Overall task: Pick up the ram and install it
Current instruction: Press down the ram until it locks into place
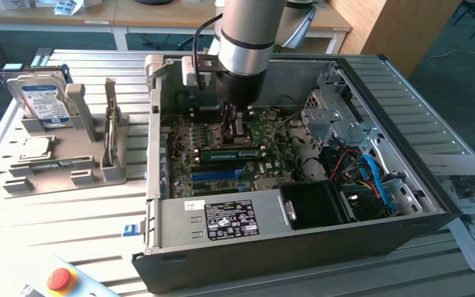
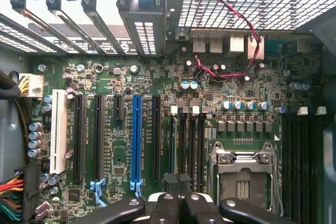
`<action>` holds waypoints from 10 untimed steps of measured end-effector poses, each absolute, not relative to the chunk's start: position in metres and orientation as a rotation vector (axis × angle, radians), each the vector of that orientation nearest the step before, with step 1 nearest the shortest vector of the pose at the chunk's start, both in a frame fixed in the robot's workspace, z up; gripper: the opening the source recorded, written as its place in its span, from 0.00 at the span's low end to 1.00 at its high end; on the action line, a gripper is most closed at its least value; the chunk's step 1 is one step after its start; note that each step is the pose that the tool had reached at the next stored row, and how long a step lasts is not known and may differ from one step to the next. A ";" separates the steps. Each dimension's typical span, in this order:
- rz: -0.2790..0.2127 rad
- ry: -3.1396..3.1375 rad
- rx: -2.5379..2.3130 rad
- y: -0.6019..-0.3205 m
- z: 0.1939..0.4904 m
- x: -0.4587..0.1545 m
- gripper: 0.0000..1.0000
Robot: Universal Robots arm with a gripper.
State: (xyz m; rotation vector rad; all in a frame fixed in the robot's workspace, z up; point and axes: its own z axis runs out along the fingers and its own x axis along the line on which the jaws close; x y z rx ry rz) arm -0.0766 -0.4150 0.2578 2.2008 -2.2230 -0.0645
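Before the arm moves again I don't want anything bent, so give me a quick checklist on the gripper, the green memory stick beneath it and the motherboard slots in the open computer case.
1. Black metal gripper shut: ok, the fingers are together.
2. Long green ram stick lies directly below the gripper, over the motherboard: ok.
3. Gripper actually clamping the ram: no, the fingers are shut on nothing.
4. Ram fully seated in a slot: cannot tell.
5. Thin red and black wire clear of the black memory slots: ok, it runs well away from them.
6. Black computer case open on top for access: ok.
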 end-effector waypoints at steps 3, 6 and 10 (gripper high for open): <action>-0.064 -2.223 2.201 -0.415 0.256 -0.077 0.10; -0.064 -2.223 2.201 -0.415 0.252 -0.077 0.10; -0.065 -2.223 2.201 -0.415 0.247 -0.077 0.10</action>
